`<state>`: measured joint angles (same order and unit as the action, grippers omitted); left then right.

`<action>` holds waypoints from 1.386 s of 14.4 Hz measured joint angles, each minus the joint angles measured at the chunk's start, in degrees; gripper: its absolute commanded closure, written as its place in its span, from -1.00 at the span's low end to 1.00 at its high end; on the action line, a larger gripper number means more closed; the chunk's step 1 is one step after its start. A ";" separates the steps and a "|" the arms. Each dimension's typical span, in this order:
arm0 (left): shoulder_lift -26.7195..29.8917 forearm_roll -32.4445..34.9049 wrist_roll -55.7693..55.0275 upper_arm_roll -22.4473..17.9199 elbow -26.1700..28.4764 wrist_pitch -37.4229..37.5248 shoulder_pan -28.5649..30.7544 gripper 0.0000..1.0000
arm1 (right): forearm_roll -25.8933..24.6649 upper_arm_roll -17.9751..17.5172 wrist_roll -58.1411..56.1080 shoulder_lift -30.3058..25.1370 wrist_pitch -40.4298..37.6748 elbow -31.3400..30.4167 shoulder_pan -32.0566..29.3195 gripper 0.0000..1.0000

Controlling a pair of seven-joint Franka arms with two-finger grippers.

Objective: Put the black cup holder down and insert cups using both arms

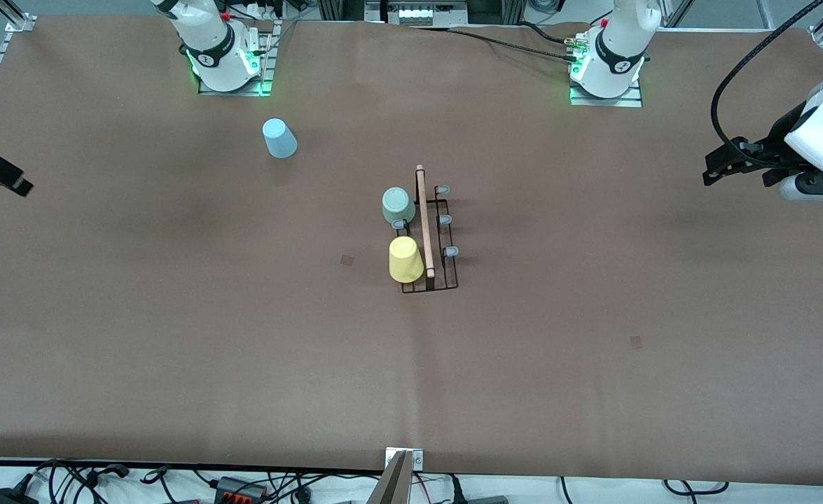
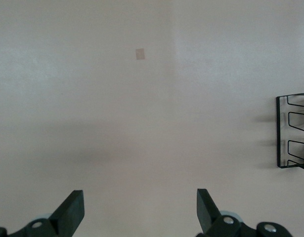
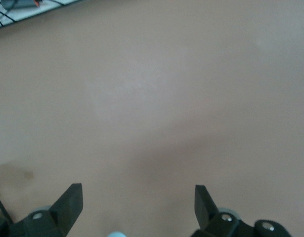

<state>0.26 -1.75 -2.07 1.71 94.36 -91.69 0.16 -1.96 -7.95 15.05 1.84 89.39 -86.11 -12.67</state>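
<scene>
A brown table (image 1: pixel 173 336) carried the black cup holder (image 1: pixel 431 231) at its centre, a yellow cup (image 1: pixel 405 260) and, farther back, a grey-green cup (image 1: pixel 398 205) capping its pegs. A light blue cup (image 1: pixel 279 138) stood near the right arm's base. The left gripper (image 2: pixel 140 212) and right gripper (image 3: pixel 138 210) hovered at opposite ends, fingers spread, empty.

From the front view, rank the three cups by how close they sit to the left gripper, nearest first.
The left gripper hangs open over the left arm's end of the table.
1. Grey-green cup, on the black cup holder, on a peg.
2. Yellow cup, on the same holder, nearer the front camera; only slightly farther than the grey-green one.
3. Light blue cup, loose on the table toward the right arm's end.
</scene>
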 measured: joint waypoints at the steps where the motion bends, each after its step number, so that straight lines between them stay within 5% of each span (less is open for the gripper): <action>1: 0.00 0.00 0.00 0.00 0.00 0.00 0.00 -1.00 | 0.01 0.30 0.00 0.00 -1.67 0.63 0.33 -1.00; 10: 0.00 0.00 0.01 0.01 0.00 0.04 -0.02 -1.00 | 0.55 14.75 -10.01 1.23 -2.45 -1.31 15.66 -1.00; 17: 0.00 0.00 0.03 0.01 0.00 0.11 -0.02 -1.00 | 1.57 14.32 -15.62 0.62 -0.93 -2.55 15.69 -1.00; 20: 0.00 0.00 0.04 0.01 0.00 0.11 -0.03 -1.00 | 1.57 9.73 -18.32 1.00 0.02 -2.13 9.47 -1.00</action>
<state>0.26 -1.75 -2.03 1.73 94.36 -91.58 0.13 -0.39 1.78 -3.27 2.84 89.41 -88.25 -3.19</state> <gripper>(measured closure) 0.000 0.000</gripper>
